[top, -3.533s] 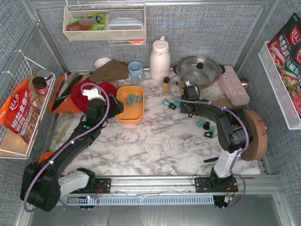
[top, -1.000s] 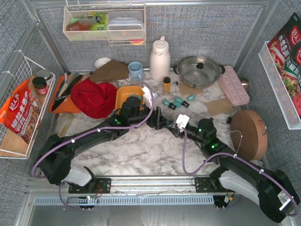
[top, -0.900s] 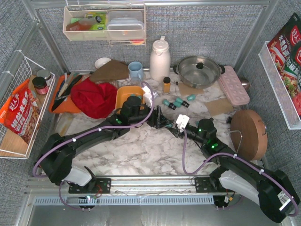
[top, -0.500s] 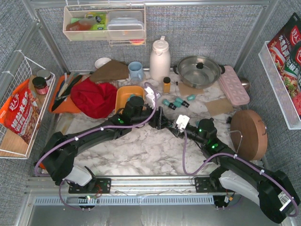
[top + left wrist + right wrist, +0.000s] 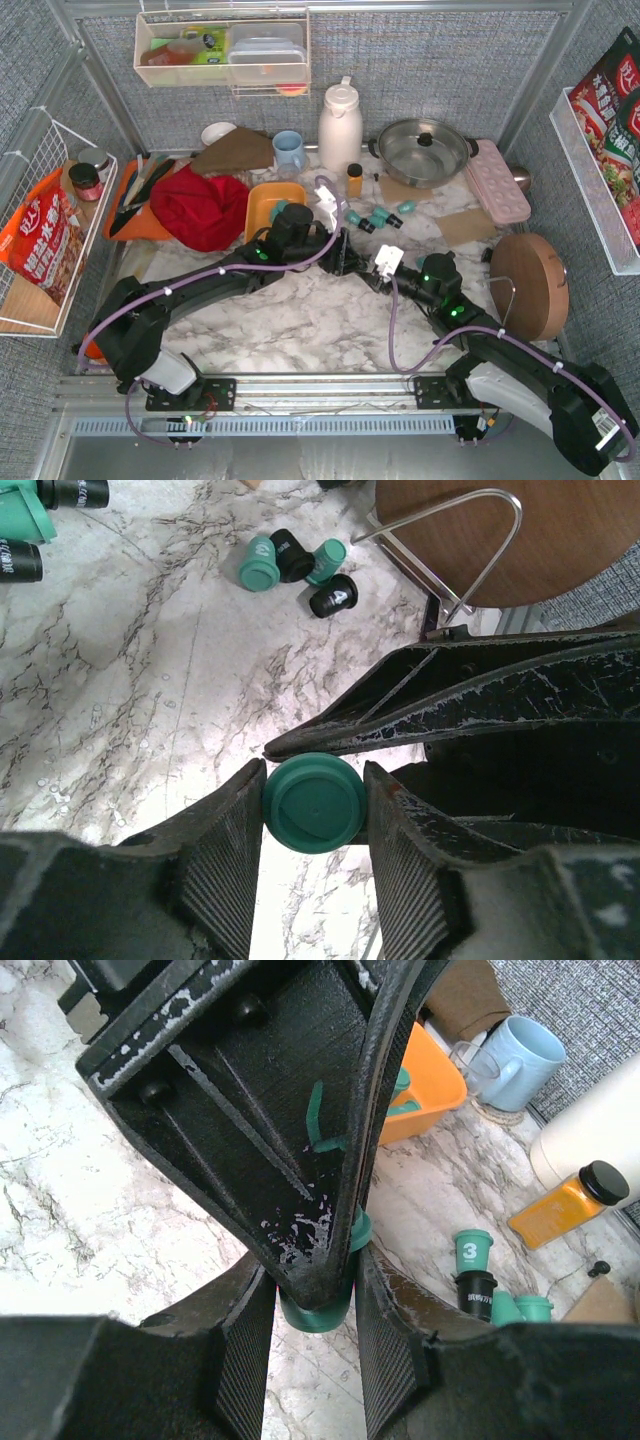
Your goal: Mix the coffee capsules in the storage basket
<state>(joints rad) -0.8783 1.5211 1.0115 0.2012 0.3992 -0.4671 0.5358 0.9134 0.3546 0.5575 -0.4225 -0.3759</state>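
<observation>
My two grippers meet over the marble just right of the orange-yellow storage basket (image 5: 262, 200). My left gripper (image 5: 343, 254) is shut on one teal coffee capsule (image 5: 313, 802), pads on its sides. My right gripper (image 5: 354, 266) grips the same capsule (image 5: 318, 1312) from the opposite side, with a left finger crossing in front of it. A teal capsule (image 5: 280, 208) lies in the basket, which also shows in the right wrist view (image 5: 425, 1085). More teal and black capsules (image 5: 375, 218) lie on the table behind the grippers, and another small cluster (image 5: 295, 565) shows in the left wrist view.
An amber bottle (image 5: 353, 180), white thermos (image 5: 340, 125), blue mug (image 5: 288, 150) and steel pot (image 5: 422, 150) stand at the back. A pink egg tray (image 5: 497, 180) and round wooden board (image 5: 530, 285) are at the right. A red cloth (image 5: 200, 208) lies left of the basket.
Since 3.5 s ago both arms have come together at the table's middle. Over the last second the joined grippers have hardly moved, both still round the teal capsule.
</observation>
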